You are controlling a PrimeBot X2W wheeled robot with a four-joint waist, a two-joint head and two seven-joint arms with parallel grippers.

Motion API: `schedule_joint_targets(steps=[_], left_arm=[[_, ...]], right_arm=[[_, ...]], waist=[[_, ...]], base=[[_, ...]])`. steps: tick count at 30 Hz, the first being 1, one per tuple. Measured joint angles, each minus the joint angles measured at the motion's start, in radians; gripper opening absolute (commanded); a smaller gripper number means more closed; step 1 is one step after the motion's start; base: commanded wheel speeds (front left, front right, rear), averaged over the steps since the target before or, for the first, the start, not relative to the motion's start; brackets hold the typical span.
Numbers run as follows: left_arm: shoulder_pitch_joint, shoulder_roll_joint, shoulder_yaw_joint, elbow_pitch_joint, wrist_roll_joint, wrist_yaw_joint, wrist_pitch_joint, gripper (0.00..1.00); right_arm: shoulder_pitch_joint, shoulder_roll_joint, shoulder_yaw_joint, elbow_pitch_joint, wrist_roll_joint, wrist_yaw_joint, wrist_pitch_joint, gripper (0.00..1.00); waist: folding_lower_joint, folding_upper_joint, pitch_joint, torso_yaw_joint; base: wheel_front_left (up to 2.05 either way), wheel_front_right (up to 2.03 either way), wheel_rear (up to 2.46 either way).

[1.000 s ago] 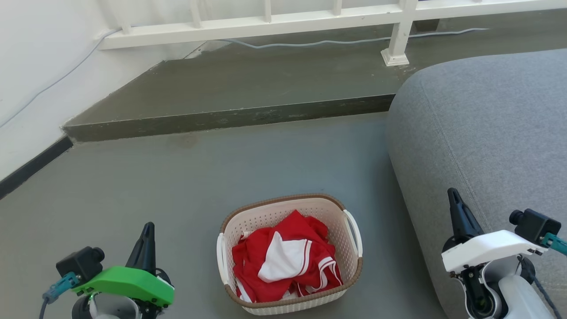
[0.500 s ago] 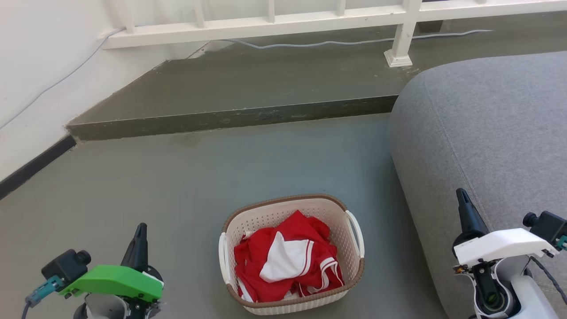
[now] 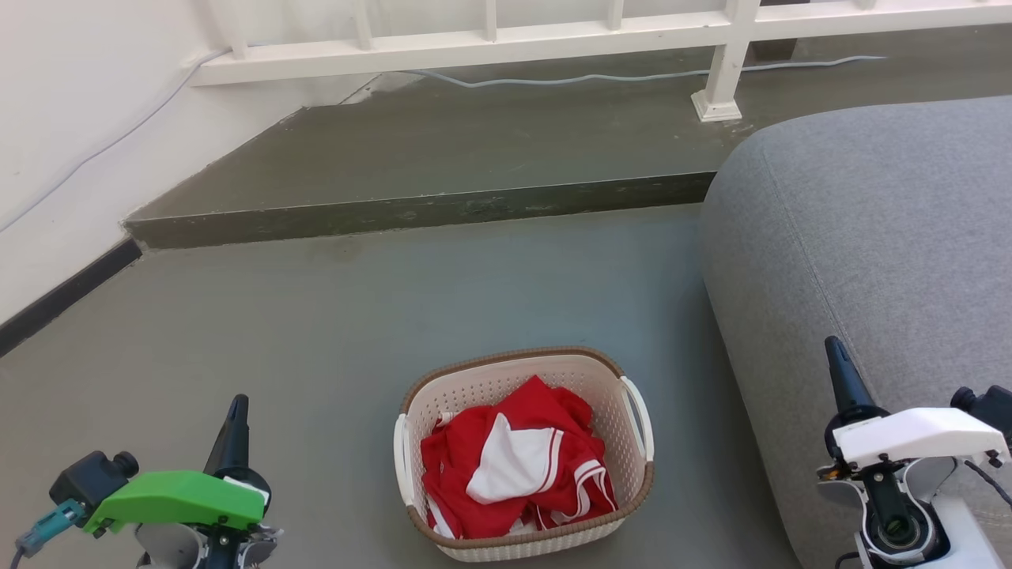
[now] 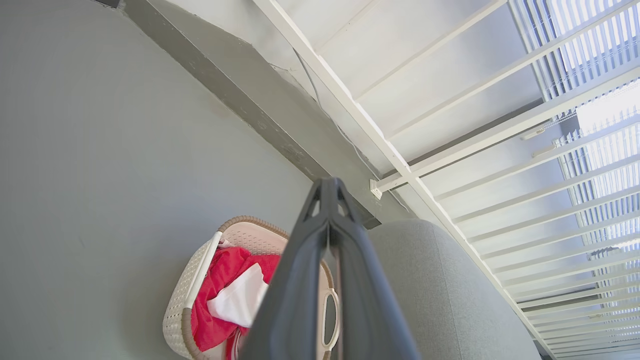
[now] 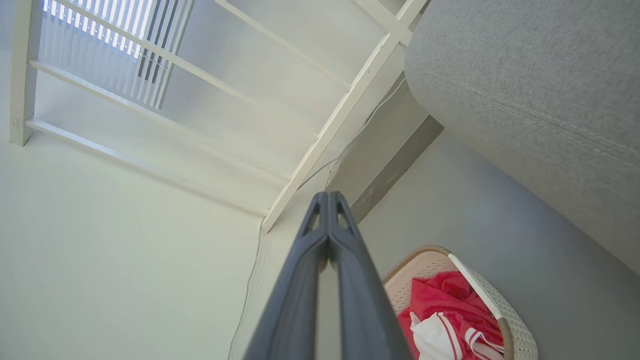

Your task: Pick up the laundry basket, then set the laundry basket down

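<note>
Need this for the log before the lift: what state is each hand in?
Left hand: closed, holding nothing, apart from the laundry basket.
Right hand: closed, holding nothing, also apart from it.

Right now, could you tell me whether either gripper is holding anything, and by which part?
Nothing is held: left gripper and right gripper are shut on nothing, either side of the laundry basket.
</note>
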Motion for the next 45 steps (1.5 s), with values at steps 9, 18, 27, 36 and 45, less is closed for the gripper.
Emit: schedule_joint_targets(steps=[9,18,27,36,45], left_arm=[[0.000,-0.001,0.025,-0.008,-0.106,-0.001,0.036,0.00],[0.000,-0.002,0.054,-0.014,-0.216,-0.001,0.067,0.00],[-0.001,-0.003,0.082,-0.020,-0.319,-0.001,0.101,0.00],[-0.001,-0.006,0.110,-0.034,-0.427,-0.002,0.128,0.00],[-0.001,-0.008,0.131,-0.041,-0.523,-0.010,0.162,0.00]], right_arm=[[-0.006,0.005,-0.030,0.000,0.108,0.004,0.032,0.00],[-0.019,0.008,-0.063,-0.001,0.230,0.013,0.064,0.00],[-0.019,0.013,-0.092,-0.001,0.340,0.021,0.100,0.00],[-0.020,0.022,-0.121,-0.001,0.452,0.030,0.131,0.00],[-0.021,0.030,-0.151,-0.001,0.561,0.031,0.161,0.00]], waist=[[0.0000,0.0000,-0.001,0.006],[0.0000,0.0000,-0.002,0.012],[0.0000,0.0000,-0.003,0.017],[0.0000,0.0000,-0.004,0.023],[0.0000,0.0000,-0.005,0.028]], base=[[0.00,0.00,0.00],[0.00,0.00,0.00],[0.00,0.00,0.00],[0.00,0.00,0.00],[0.00,0.00,0.00]])
